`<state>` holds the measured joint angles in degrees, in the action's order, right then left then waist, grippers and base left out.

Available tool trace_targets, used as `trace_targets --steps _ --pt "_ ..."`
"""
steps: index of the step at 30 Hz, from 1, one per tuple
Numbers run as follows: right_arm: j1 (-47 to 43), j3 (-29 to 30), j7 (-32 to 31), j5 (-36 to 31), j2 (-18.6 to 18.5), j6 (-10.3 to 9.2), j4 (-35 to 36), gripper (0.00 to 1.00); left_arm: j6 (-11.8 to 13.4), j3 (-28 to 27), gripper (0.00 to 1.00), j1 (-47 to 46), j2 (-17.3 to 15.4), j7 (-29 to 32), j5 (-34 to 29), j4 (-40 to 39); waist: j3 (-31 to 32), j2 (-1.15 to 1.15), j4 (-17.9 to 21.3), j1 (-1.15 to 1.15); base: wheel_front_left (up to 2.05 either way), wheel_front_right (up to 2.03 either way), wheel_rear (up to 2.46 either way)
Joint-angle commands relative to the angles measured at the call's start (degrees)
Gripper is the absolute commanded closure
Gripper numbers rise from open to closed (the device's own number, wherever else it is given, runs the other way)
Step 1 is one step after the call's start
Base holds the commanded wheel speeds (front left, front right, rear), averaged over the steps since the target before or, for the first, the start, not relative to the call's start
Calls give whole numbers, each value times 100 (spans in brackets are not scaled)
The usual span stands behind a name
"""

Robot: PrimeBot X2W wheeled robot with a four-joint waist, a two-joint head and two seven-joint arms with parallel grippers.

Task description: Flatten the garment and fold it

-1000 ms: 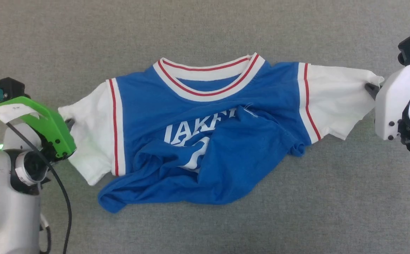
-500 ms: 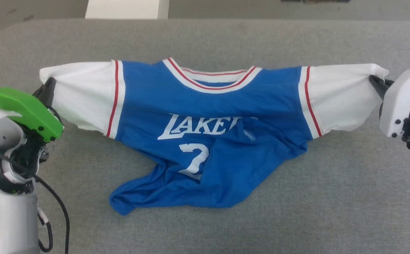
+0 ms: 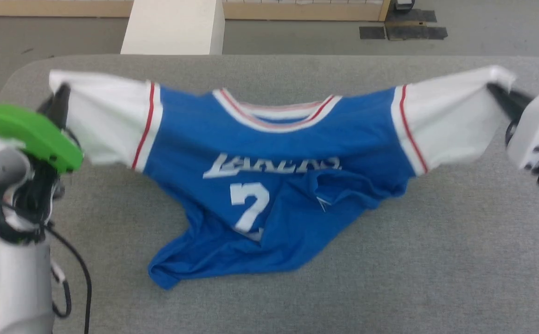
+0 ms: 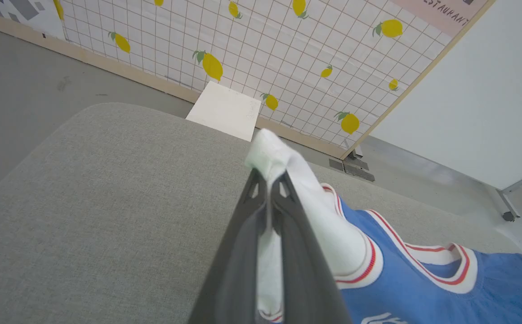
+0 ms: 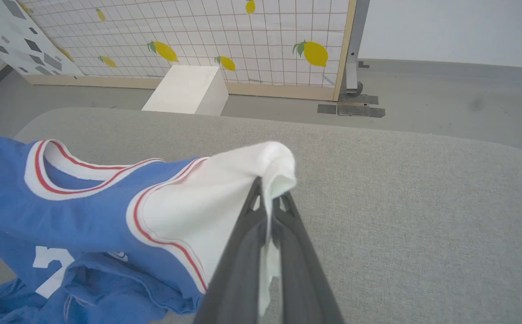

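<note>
Holding the garment [image 3: 274, 148] strung out by both sleeves above the table [image 3: 436, 260]: shoulder line raised and taut, lower body slumped on the grey top, blue flap folded up beside the number. Pinching left sleeve end with left gripper [image 4: 267, 180], fingers closed right down on the white cloth. Same on right gripper [image 5: 267, 191] with the right sleeve.

Risks, as judged:
- Thin pinch near the cuff edge, so possible slip-out under more tension.
- Uneven pull likely to skew the collar off centre.
- Laying down now likely to trap that flap and press in creases.
- Sleeves close to table's far edge, so possible overhang.

Containers: none among the task items. White block [image 3: 172, 28] on floor beyond table, cannot tell whether hollow.
</note>
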<state>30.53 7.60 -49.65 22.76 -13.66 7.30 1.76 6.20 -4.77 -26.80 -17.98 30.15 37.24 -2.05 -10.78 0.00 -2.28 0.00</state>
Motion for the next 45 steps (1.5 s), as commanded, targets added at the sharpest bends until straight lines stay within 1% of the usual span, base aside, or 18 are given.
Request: trace_targets --steps 1,5,9,12,22,29,34,40,45 --pt "278 13 5 11 -47 19 -14 100 33 55 100 -280 -17 -44 -97 9 -78 0 -16 0 0 0 0" --pt "973 -9 25 32 -111 19 -211 100 -12 228 100 -978 -49 -174 -269 217 -177 0 -31 0 0 0 0" --pt "1718 -2 104 24 -150 19 -538 100 -126 346 100 -1774 -116 -401 -422 623 -278 0 -41 0 0 0 0" --pt "2316 53 271 -25 -152 19 -901 100 -237 428 100 -2433 -168 -646 -549 1044 -374 0 -50 0 0 0 0" --pt "3855 149 987 -542 -22 19 -2007 100 -350 648 100 -4131 -179 -1569 -989 2150 -660 0 -26 0 0 0 0" --pt "5085 487 1500 -1137 197 19 -2680 100 -343 901 100 -5264 -209 -2113 -1400 2786 -1147 0 11 0 0 0 0" --pt "5981 776 1931 -1603 367 19 -3081 100 -243 1012 100 -6012 -236 -2510 -1663 3074 -1593 0 62 0 0 0 0" --pt "6698 1033 2571 -1927 462 19 -3402 100 -151 1009 100 -6484 -245 -3008 -1775 3316 -2031 0 103 0 0 0 0" --pt "6953 1046 2916 -2000 466 19 -3698 100 -169 1002 100 -6567 -183 -3288 -1729 3546 -2253 0 104 0 0 0 0"
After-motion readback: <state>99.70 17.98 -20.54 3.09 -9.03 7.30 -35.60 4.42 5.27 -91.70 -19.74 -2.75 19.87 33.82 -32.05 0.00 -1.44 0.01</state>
